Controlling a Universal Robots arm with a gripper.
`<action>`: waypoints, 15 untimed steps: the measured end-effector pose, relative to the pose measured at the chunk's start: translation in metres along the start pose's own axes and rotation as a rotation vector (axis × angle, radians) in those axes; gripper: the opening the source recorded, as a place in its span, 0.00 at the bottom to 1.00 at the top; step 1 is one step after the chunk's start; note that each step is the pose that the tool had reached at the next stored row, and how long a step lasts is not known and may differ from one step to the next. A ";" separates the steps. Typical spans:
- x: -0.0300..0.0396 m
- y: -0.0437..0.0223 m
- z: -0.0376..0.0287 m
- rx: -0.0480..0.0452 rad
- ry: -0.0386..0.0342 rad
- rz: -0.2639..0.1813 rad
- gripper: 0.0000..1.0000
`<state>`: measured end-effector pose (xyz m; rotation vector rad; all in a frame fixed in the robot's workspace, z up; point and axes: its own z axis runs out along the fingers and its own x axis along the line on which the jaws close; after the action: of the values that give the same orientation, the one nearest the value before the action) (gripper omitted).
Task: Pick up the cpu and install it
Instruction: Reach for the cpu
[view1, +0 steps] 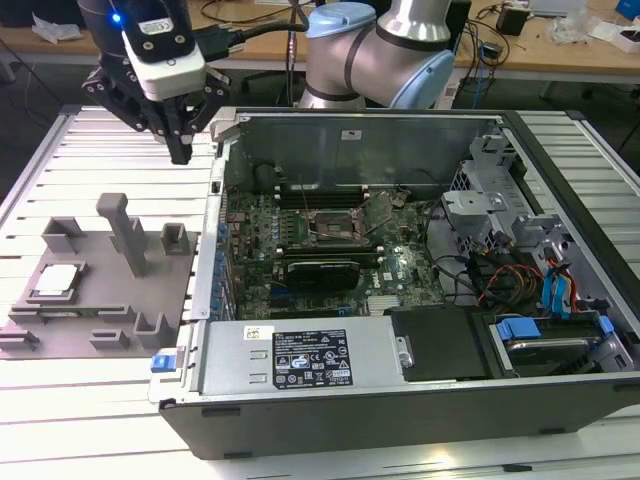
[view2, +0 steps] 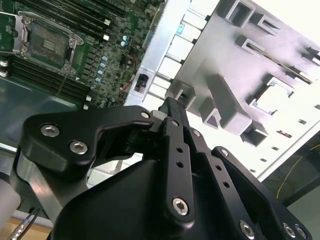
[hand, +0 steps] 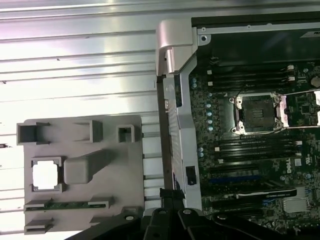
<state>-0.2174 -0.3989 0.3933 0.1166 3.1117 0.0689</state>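
The cpu (view1: 57, 281) is a pale square chip lying flat in a recess of the grey holder block (view1: 110, 300) at the exterior view's left, outside the computer case. It also shows bright white in both wrist views (view2: 272, 97) (hand: 45, 176). My gripper (view1: 181, 152) hangs high above the slatted table beside the case's corner, well apart from the cpu. Its fingers (view2: 172, 115) are shut together with nothing between them. The open cpu socket (view1: 335, 225) (hand: 257, 114) (view2: 47, 45) sits on the green motherboard inside the case, its metal frame lifted.
The open computer case (view1: 400, 130) fills the middle and the exterior view's right, with a power supply (view1: 300, 360), drive cages (view1: 500, 200) and cables. A tall post (view1: 125, 230) and small brackets rise from the holder block. A desk with clutter runs behind.
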 end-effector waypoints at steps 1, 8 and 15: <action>0.0016 -0.0001 0.0000 0.0000 0.0000 0.000 0.11; 0.0164 -0.0012 0.0001 0.0001 -0.0004 0.000 0.11; 0.0295 -0.0023 0.0029 0.0000 -0.0004 0.000 0.11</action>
<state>-0.2469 -0.3988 0.3895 0.1164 3.1113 0.0689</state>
